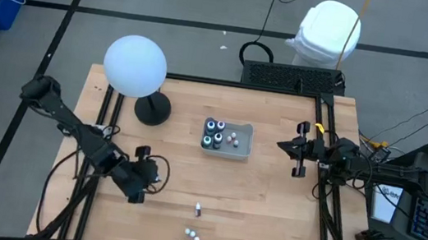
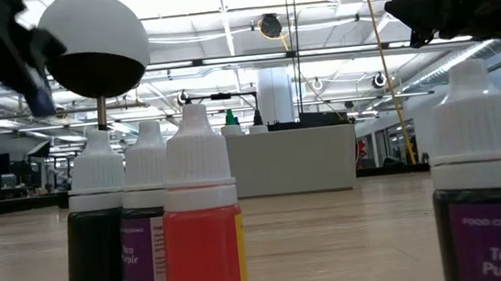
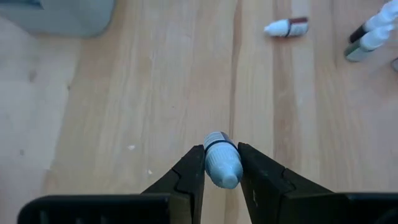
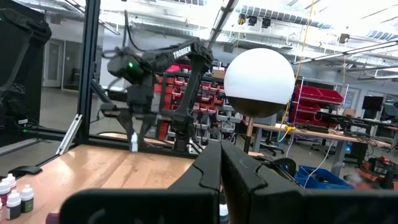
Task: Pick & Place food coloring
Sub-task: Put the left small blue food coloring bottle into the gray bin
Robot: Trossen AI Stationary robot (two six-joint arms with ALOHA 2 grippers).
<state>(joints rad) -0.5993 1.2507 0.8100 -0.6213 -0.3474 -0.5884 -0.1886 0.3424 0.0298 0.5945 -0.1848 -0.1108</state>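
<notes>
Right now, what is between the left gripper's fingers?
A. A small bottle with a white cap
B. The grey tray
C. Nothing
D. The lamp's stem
A: in the left wrist view, the left gripper is shut on a small bottle, white cap pointing toward the camera.

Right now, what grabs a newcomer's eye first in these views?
Probably the big white globe lamp at the table's back-left corner. Next, the left tool, held over the front-left of the table, is shut on a small white-capped bottle. More food coloring bottles cluster at the front edge, and the grey tray at mid-table holds several; the right tool waits shut at the right side.
</notes>
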